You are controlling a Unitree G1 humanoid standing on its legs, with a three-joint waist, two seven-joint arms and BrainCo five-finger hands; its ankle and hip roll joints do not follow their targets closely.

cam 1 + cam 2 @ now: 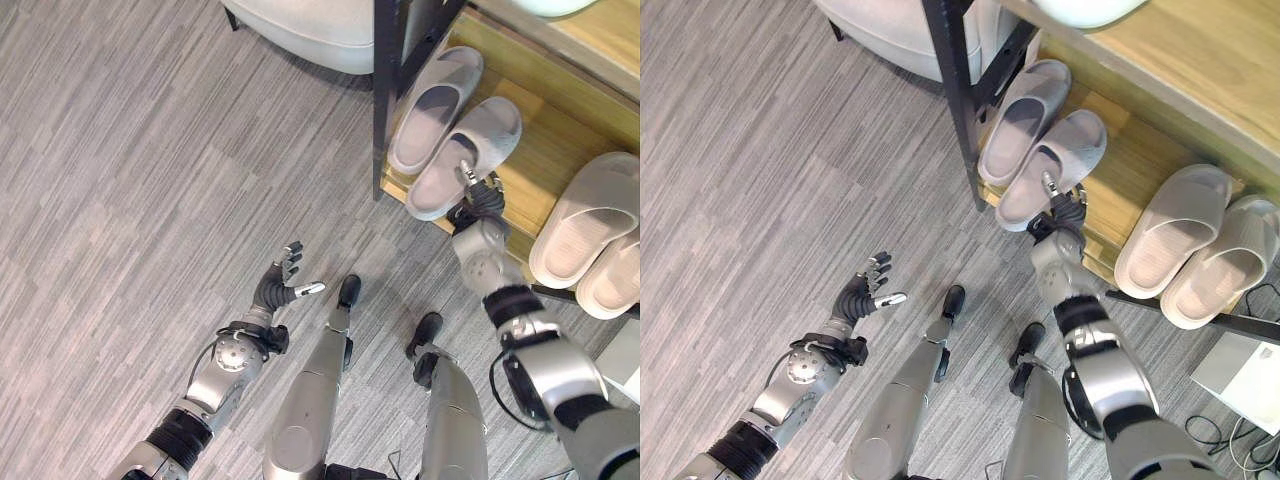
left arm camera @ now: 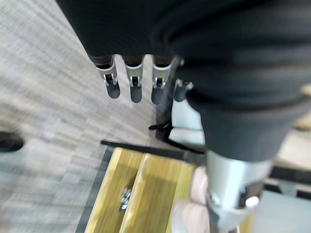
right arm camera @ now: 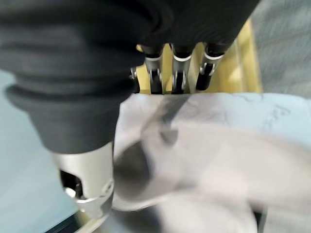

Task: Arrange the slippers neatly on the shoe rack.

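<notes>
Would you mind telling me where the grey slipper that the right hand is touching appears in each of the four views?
Left eye view: the grey slipper lies upper right of centre on the wooden shelf, the right hand at its right side.
Right eye view: just above centre.
Left wrist view: I cannot make it out.
Right wrist view: the pale mass under the fingers.
Shared landmark: the rack's black post, left of the slipper.
</notes>
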